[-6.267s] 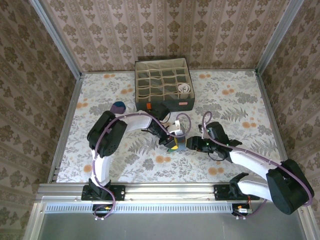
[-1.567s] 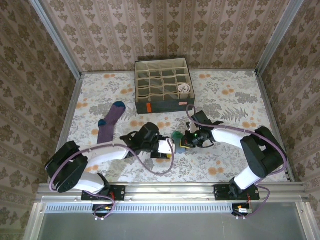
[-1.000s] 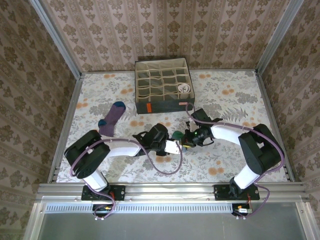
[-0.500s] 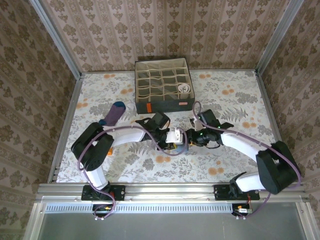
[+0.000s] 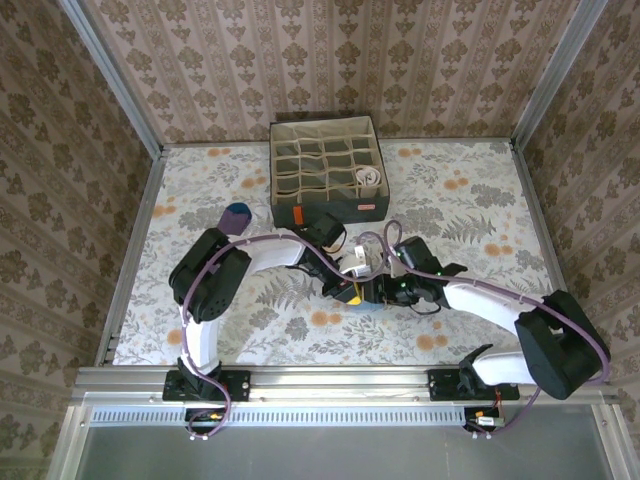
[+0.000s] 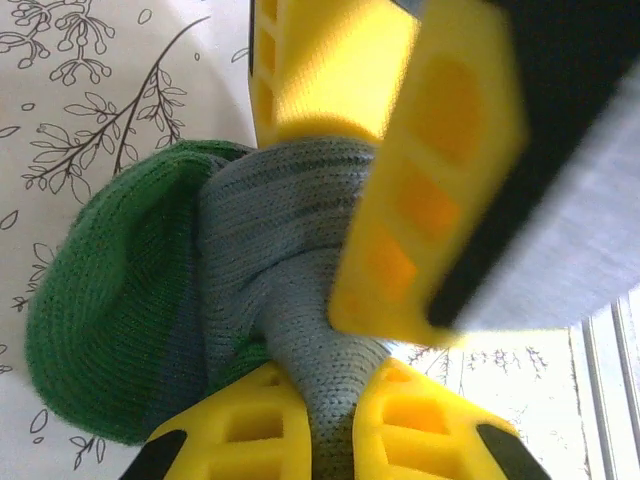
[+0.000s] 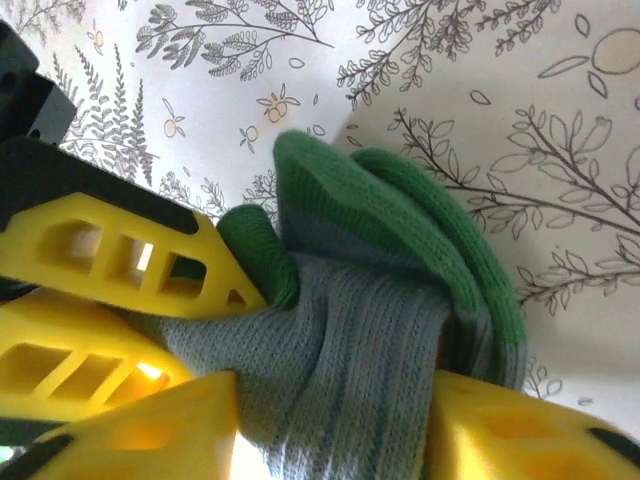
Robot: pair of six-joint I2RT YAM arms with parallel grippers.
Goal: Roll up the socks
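- Upper left of the overhead view: the purple sock (image 5: pixel 237 213) lies on the floral tablecloth (image 5: pixel 480 210). It is partly behind the left arm, well apart from the work, and not yet rolled.
- Upper centre: the grey compartment box (image 5: pixel 330 211) holds a white, black-striped sock (image 5: pixel 369 178) curled in a cell toward its right side.
- Centre, left wrist view: the left gripper (image 6: pixel 330 405) is clamped on a narrow neck of the grey-blue sock (image 6: pixel 270 290), the knit squeezed thin between its two fingers.
- The sock sits bunched on the table at the lower middle of the overhead frame, between the two grippers. Its green toe (image 6: pixel 110 320) bulges toward the left of the left wrist frame.
- Handling, as a judgement: the sock is light, limp and springy, and a roll is likely to loosen if released. A hold across the thick bundle looks safer than one on the loose toe edge.
- Centre right: the right gripper (image 7: pixel 335 425) stands wider. The sock body fills the gap and touches both fingers, but the gripper is still closing.
- The overhead view places the arms, the box and the other socks. The wrist views reveal the folds and the left pinch point.
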